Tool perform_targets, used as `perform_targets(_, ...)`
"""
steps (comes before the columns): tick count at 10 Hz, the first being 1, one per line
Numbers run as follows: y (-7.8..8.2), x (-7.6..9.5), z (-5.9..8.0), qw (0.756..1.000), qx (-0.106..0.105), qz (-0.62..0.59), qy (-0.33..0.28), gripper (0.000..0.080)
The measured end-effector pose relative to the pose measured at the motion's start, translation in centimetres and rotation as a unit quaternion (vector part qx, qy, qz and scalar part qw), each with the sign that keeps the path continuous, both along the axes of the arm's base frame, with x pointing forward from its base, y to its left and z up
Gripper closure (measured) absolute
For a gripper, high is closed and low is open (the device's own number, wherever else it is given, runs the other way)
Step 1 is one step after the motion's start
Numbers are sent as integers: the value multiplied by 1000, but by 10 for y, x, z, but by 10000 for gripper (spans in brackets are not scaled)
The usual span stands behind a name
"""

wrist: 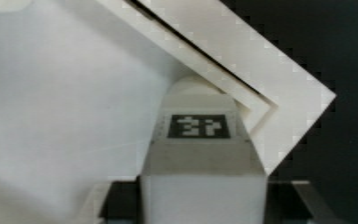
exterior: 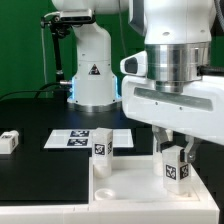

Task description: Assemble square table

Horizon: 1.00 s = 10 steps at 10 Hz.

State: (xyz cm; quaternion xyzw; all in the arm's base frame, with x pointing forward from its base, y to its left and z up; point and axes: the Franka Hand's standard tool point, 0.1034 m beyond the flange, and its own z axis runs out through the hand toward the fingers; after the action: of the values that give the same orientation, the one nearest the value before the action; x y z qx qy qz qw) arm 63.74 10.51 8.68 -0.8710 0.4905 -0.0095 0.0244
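Note:
The white square tabletop (exterior: 130,185) lies at the front, rim up. A white leg (exterior: 101,147) with a tag stands upright at its far left corner. My gripper (exterior: 175,160) is shut on a second tagged white leg (exterior: 177,166) and holds it upright at the tabletop's right side. In the wrist view that leg (wrist: 202,160) fills the space between my dark fingers (wrist: 123,200) and points toward a corner of the tabletop's raised rim (wrist: 247,70). Whether the leg touches the top is not visible.
The marker board (exterior: 85,138) lies flat on the black table behind the tabletop. Another white leg (exterior: 9,141) lies at the exterior view's left edge. The arm's white base (exterior: 93,70) stands at the back.

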Motion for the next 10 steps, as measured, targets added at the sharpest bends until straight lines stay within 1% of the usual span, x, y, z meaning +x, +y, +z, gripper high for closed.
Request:
perform_targets(2, 2, 1, 0, 999, 1, -38, -1, 509)
perform_targets(3, 2, 1, 0, 999, 2, -49, 0, 409)
perform_targets(4, 2, 1, 0, 999, 2, -46, 0, 409)
perform_targets(5, 2, 1, 0, 1000, 1, -30, -1, 270)
perform_targets(6, 2, 1, 0, 1000, 1, -30, -1, 188)
perform_targets(7, 3, 0, -1, 1000, -5, 3, 0, 188)
perform_targets(8, 5, -1, -1, 997, -15, 72, -1, 156)
perform_targets(10, 3, 0, -1, 991, -17, 131, -3, 151)
